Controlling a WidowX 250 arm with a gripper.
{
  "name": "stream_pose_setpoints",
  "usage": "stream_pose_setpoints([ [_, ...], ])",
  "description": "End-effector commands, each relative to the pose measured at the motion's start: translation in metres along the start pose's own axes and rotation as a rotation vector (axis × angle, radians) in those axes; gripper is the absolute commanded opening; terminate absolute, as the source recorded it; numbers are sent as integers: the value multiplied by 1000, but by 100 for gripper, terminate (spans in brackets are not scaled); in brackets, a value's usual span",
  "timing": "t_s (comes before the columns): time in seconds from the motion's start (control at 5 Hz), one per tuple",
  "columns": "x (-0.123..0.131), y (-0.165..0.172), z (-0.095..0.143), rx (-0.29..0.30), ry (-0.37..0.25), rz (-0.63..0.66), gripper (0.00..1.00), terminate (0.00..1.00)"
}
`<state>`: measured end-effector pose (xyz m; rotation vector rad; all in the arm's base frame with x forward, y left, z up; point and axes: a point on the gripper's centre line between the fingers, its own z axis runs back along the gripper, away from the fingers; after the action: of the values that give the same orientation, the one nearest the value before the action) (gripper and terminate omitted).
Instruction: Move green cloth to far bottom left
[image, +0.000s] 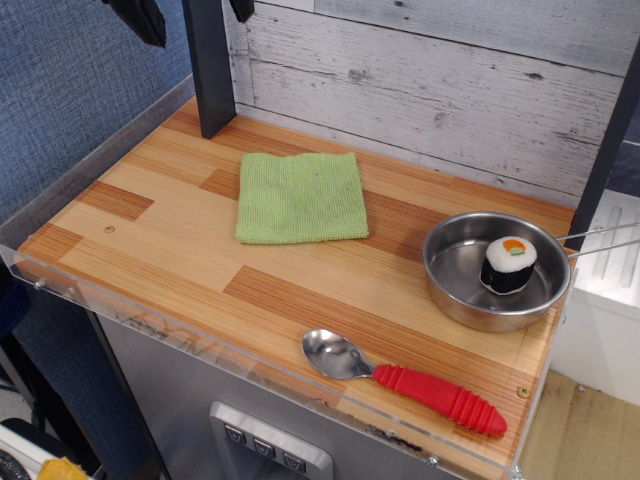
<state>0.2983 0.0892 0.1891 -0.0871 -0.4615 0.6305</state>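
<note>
Green cloth (300, 197) lay flat toward the back of the wooden table (170, 250), untouched

To its right sat a steel pan (452, 268) holding one sushi roll (509, 264) upright; a red-handled spoon (405, 380) lay near the front edge. Only dark gripper (190, 12) tips, apparently, showed at the top-left edge, well above the cloth; jaw state could not be told

Only the lowest part of the gripper (190, 15) shows — two black fingertips poking down from the top edge of the view. The left one (142, 20) hangs lower and looks broad and pointed; the right one (242, 9) barely enters. They stand apart, with a dark upright post between them — the arm above is out of sight.
</note>
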Motion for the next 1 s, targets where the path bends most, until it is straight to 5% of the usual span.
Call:
stream_pose_setpoints([
  [0.0, 0, 0, 0, 0, 0, 0, 100, 0],
  [0.4, 13, -27, -34, -18, 113, 26, 100, 0],
  [0.8, 2, -29, -81, 55, 168, -8, 100, 0],
])
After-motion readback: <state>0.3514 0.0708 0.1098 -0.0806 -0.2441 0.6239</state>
